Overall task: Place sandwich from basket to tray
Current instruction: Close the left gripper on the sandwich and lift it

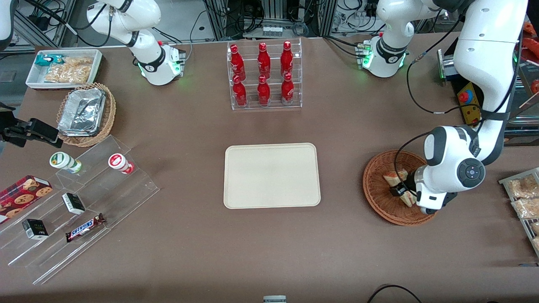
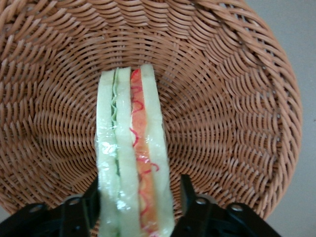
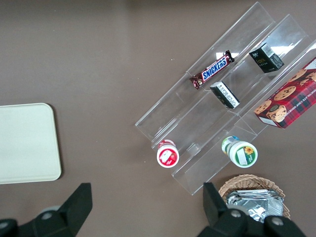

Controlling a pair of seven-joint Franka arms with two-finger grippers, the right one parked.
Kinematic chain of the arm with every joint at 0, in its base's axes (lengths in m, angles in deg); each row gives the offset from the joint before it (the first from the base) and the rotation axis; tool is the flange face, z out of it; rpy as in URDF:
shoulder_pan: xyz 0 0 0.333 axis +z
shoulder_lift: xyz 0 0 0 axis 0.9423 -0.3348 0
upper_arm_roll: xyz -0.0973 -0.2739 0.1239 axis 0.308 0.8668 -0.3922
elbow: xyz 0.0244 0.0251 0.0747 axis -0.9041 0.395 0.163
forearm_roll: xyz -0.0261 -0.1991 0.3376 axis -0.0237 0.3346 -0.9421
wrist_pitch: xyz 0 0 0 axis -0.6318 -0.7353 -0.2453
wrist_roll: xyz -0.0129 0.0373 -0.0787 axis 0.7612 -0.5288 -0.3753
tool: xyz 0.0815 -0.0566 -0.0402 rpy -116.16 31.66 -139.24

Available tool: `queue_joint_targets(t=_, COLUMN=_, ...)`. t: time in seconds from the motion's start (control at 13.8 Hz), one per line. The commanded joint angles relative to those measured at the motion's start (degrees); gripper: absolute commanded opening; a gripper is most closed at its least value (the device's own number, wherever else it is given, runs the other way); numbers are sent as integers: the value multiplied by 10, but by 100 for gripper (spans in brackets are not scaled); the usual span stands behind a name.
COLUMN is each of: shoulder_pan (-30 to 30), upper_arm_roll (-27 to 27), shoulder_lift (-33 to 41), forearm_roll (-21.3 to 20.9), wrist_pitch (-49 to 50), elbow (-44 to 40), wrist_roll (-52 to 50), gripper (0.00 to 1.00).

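Wicker basket [image 2: 232,98] around pincer [image 2: 138,207], sandwich [image 2: 132,158]

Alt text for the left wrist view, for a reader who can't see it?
A wrapped sandwich with red and green filling lies in the reddish-brown wicker basket. The gripper is down in the basket, its open jaws on either side of the sandwich's near end.

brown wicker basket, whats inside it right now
One wrapped sandwich lies in the basket, with the gripper down inside, a finger on each side of it. The rest shows bare wicker; the weave under the sandwich is hidden.
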Motion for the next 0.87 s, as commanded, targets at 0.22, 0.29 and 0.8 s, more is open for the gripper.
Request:
queue_joint_targets(t=0.22, shoulder_pan=-12, upper_arm_roll=0, shoulder_lift=13, forearm_roll=-27, wrist_pitch=-5, elbow=10, wrist_roll=-8, gripper=12)
queue_joint_targets(t=0.29, shoulder_pan=-13, upper_arm_roll=3, shoulder_lift=21, forearm_roll=-27, wrist_pitch=-3, elbow=7, wrist_roll=-7, gripper=12)
queue_joint_targets(t=0.8, shoulder_pan=-45, upper_arm_roll=153, shoulder_lift=25, forearm_roll=-30, wrist_pitch=62, elbow=-106, wrist_roll=-15, gripper=13)
